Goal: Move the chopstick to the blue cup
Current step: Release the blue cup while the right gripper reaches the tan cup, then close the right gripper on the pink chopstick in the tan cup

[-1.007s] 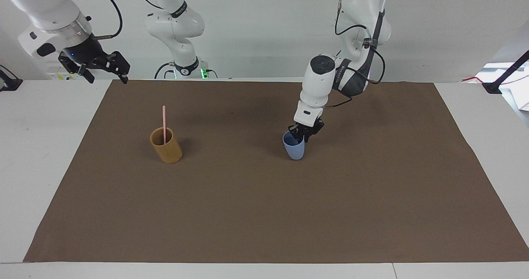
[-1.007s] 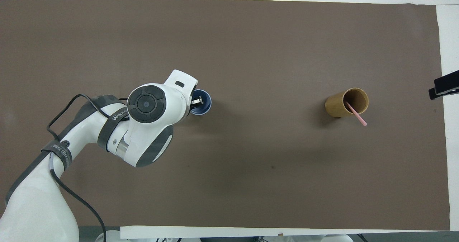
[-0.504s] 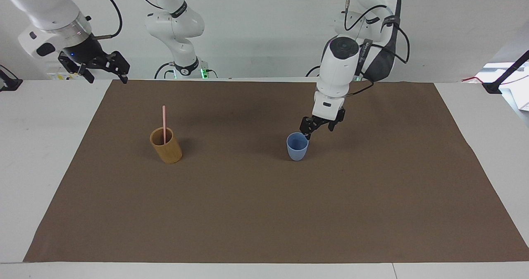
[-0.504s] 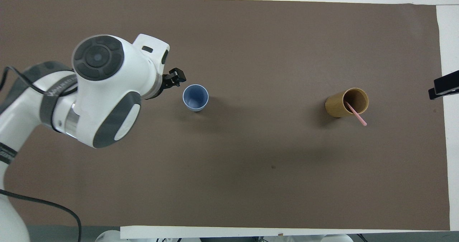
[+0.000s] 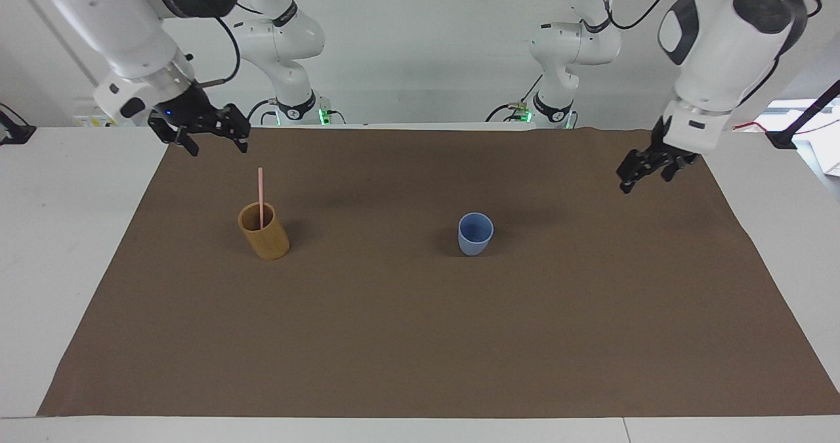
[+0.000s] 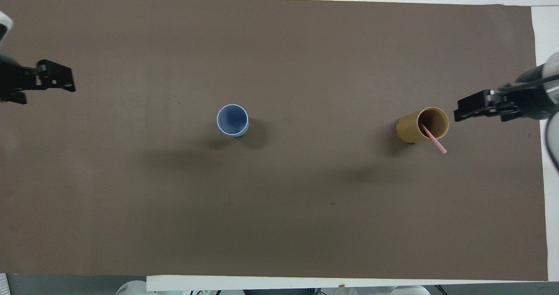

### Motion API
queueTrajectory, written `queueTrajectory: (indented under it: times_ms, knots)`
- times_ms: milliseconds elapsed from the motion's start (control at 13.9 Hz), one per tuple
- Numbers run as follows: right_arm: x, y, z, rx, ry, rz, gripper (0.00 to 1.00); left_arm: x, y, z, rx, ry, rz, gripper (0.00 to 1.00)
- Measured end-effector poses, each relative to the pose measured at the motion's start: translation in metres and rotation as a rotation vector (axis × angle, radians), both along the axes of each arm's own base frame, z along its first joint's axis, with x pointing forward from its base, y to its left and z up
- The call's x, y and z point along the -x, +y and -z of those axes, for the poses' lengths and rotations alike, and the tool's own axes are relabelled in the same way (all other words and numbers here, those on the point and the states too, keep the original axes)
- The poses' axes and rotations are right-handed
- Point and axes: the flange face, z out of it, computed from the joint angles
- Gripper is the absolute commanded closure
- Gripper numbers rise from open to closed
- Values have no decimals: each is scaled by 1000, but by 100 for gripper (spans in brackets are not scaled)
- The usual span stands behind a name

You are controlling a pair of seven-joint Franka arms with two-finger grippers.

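Chopstick (image 5: 260,197) stood upright in the wooden cup (image 5: 264,232), mid-left of the facing frame; overhead, its top slanted toward the lower right and its lower end was hidden inside. Blue cup (image 5: 475,233) sat empty at centre on the desk (image 5: 420,338). Left gripper (image 5: 646,169) and right gripper (image 5: 209,134) hung released; overhead cropped both arms at the edges.

Both arms hang raised, one over each end of the tabletop; left gripper (image 5: 646,170) and right gripper (image 5: 209,136) empty, fingers apart.
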Motion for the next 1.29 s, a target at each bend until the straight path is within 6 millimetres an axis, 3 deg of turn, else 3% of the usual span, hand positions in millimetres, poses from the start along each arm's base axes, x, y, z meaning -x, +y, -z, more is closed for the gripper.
queueTrajectory:
  times_ms: [72,216,432,719,935,1079,1223,1295]
  knots:
    - [3,4,28,2,23,1,0,1,15,-6,-1,-1,11,0]
    - [10,-2,70,5,74,16,0,1,24,-7,-2,0,15,0]
    - [12,-22,99,7,112,56,14,1,21,-7,-2,0,21,0]
    - [14,-20,113,5,140,56,40,1,21,-7,-2,0,22,0]
    - [17,-19,119,-7,154,60,50,1,21,-7,-2,0,22,0]
    - [17,-19,121,-8,157,60,66,1,21,-7,-2,0,22,0]
    - [17,-19,121,-8,157,60,88,1,21,-7,-2,0,22,0]
    - [17,-19,121,-8,157,60,92,1,21,-7,-2,0,22,0]
